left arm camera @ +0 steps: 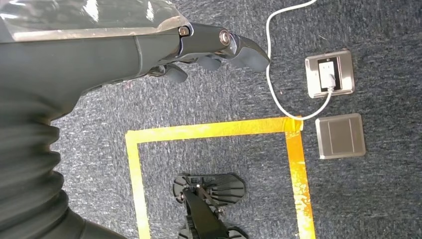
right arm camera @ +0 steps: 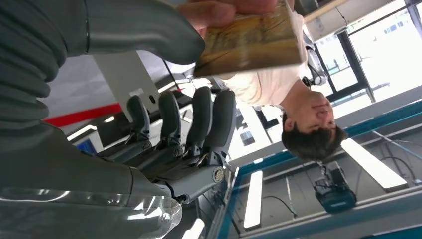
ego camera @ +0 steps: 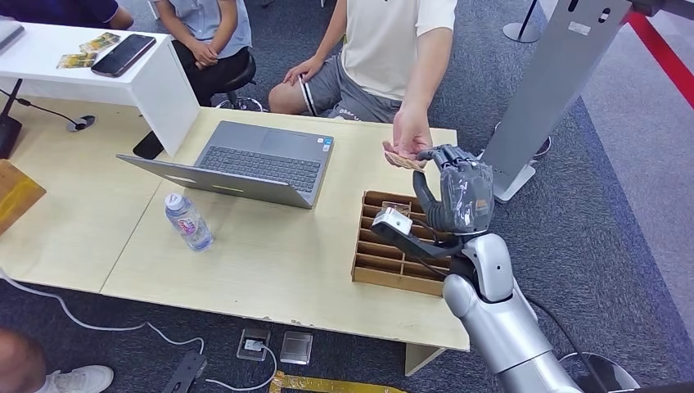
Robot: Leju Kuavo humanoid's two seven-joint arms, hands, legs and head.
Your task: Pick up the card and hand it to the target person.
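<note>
One laptop (ego camera: 250, 164), one water bottle (ego camera: 188, 221), one slotted tray (ego camera: 393, 246) occupied the counter (ego camera: 270, 254). Right hand (ego camera: 458, 192) spread, empty; person's hand (ego camera: 409, 141) held the card (ego camera: 403, 160).

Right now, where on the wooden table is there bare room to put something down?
Free: the table between water bottle and wooden tray, in front of the laptop. Crowded: above the tray, where the right hand meets the person's hand.

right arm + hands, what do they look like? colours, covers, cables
Right arm: glossy silver shell, rounded joints. Right hand: dark grey fingers, thick grey thumb, clear plastic film over its back, white camera block on a black bracket, thin black cable. Left hand: same dark grey, ribbed wrist cover, silver screws.
</note>
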